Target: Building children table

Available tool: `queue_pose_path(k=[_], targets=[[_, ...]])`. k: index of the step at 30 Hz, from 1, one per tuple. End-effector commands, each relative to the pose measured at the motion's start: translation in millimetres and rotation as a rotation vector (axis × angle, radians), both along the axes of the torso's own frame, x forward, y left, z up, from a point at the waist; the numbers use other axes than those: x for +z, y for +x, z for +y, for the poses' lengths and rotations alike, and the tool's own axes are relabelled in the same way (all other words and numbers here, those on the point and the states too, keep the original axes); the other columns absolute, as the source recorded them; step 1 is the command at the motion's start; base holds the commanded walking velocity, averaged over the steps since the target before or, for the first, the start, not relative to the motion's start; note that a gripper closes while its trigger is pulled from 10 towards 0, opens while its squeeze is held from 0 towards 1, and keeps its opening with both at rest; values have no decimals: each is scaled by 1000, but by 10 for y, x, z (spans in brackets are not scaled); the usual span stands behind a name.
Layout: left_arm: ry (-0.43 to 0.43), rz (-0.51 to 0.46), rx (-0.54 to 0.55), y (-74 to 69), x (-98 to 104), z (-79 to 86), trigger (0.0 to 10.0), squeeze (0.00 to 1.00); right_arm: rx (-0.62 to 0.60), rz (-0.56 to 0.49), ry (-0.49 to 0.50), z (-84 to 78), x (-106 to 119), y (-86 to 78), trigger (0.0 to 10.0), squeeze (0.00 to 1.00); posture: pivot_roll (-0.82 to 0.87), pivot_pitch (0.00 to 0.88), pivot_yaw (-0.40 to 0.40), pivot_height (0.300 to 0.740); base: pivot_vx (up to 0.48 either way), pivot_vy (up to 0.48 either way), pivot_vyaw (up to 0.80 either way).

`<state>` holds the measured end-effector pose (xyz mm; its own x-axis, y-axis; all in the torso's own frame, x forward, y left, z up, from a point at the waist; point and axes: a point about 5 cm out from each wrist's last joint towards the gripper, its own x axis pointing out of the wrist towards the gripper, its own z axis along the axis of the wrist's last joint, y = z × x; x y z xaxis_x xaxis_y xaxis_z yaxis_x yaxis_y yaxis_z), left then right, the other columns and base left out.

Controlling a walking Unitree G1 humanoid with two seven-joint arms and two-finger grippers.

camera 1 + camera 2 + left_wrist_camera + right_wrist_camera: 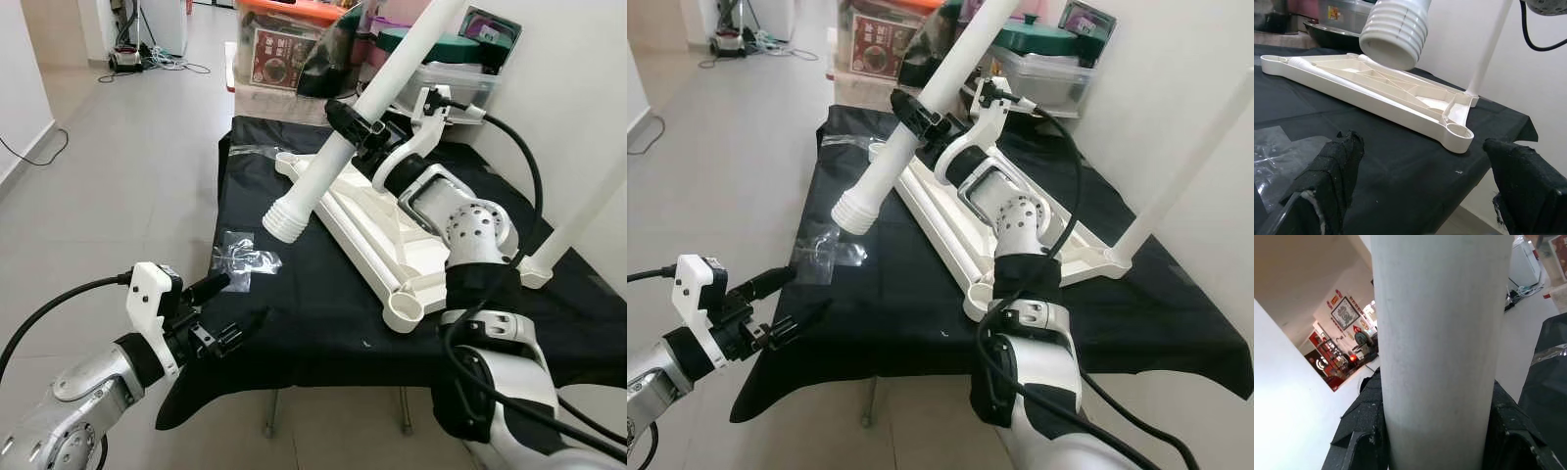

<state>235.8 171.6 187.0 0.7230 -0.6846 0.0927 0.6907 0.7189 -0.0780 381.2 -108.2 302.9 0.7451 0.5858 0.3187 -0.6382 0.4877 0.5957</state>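
A black cloth (323,313) covers a small table, and on it lies the cream table top (367,240), upside down with its ribbed underside showing, running from the far left toward the near right. The right gripper (355,127) is clamped around a loose white leg (343,147), holding it tilted above the table top, with the leg's ridged screw end (286,220) pointing down and left over the cloth. The right wrist view shows what the head views cannot: the two black fingers (1359,431) pressed against opposite sides of the smooth tube. A second white leg (578,220) stands upright in the far right corner of the table top. The near corner socket (404,311) is open and round. The left gripper (227,305) hovers at the near left edge of the cloth with its fingers spread wide and nothing between them; the left wrist view looks between its pads (1334,166) at the socket, the ridged end hanging above the table top, and the standing leg beyond. A clear plastic bag (243,259) lies on the cloth just beyond the left gripper, its contents too small to make out. Storage boxes (284,59) stand on a raised surface past the far end of the table.
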Motion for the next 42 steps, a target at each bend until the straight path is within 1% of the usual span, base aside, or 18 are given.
queue_pose_path(k=[1, 9, 20, 21, 22, 23, 24, 25, 26, 28, 29, 30, 32, 33, 34, 35, 37, 42], targets=[[12, -5, -15, -10, 19, 8, 10000, 0, 16, -18, 5, 12, 16, -29, 0, 0, 140, 0, -157, 740, 0, 0, 0], [13, -4, -19, -8, 12, 3, 10000, 0, 32, -28, -8, 52, -7, -65, 0, 0, 144, 0, -156, 740, 0, 0, 0], [22, -6, -30, 15, 31, 32, 10000, 0, 52, -74, -27, 102, -12, -128, 0, 0, 144, 0, -143, 740, 0, 0, 0], [23, -5, -34, 15, 29, 25, 10000, 0, 64, -107, -30, 99, -2, -146, 0, 0, 144, 0, -142, 740, 0, 0, 0], [23, -4, -38, 14, 27, 18, 10000, 0, 93, -162, -44, 94, 18, -183, 0, 0, 145, 0, -140, 740, 0, 0, 0], [23, -4, -38, 14, 27, 18, 10000, 0, 93, -162, -44, 94, 18, -183, 0, 0, 145, 0, -140, 740, 0, 0, 0], [23, -2, -42, 11, 22, 11, 10000, 0, 163, -244, -37, 61, 58, -255, 0, 0, 148, 0, -138, 740, 0, 0, 0], [23, -2, -42, 11, 22, 11, 10000, 0, 163, -244, -37, 61, 58, -255, 0, 0, 148, 0, -138, 740, 0, 0, 0], [23, 0, -46, 7, 16, 6, 10000, 0, 217, -310, -27, 7, 97, -309, 0, 0, 150, 0, -139, 740, 0, 0, 0], [25, 5, -54, -4, 5, 0, 10000, 0, 289, -406, -1, -127, 179, -364, 0, 0, 152, 0, -143, 740, 0, 0, 0], [25, 5, -54, -4, 5, 0, 10000, 0, 289, -406, -1, -127, 179, -364, 0, 0, 152, 0, -143, 740, 0, 0, 0], [26, 6, -56, -7, 3, -1, 10000, 0, 306, -430, 6, -166, 201, -375, 0, 0, 152, 0, -143, 740, 0, 0, 0], [25, 7, -60, -15, -1, -15, 10000, 0, 424, -506, 58, -224, 242, -488, 0, 0, 153, 0, -143, 740, 0, 0, 0], [25, 7, -60, -15, -1, -15, 10000, 0, 424, -506, 58, -224, 242, -488, 0, 0, 153, 0, -143, 740, 0, 0, 0], [23, 10, -64, -19, -5, -23, 10000, 0, 476, -549, 85, -254, 263, -547, 0, 0, 153, 0, -143, 740, 0, 0, 0], [23, 10, -64, -19, -5, -23, 10000, 0, 476, -549, 85, -254, 263, -547, 0, 0, 153, 0, -143, 740, 0, 0, 0], [24, 14, -73, -25, -16, -35, 10000, 0, 552, -600, 85, -274, 252, -613, 0, 0, 152, 0, -144, 740, 0, 0, 0], [24, 13, -81, -21, -13, -41, 10000, 0, 597, -612, 55, -238, 192, -633, 0, 0, 154, 0, -147, 740, 0, 0, 0]])
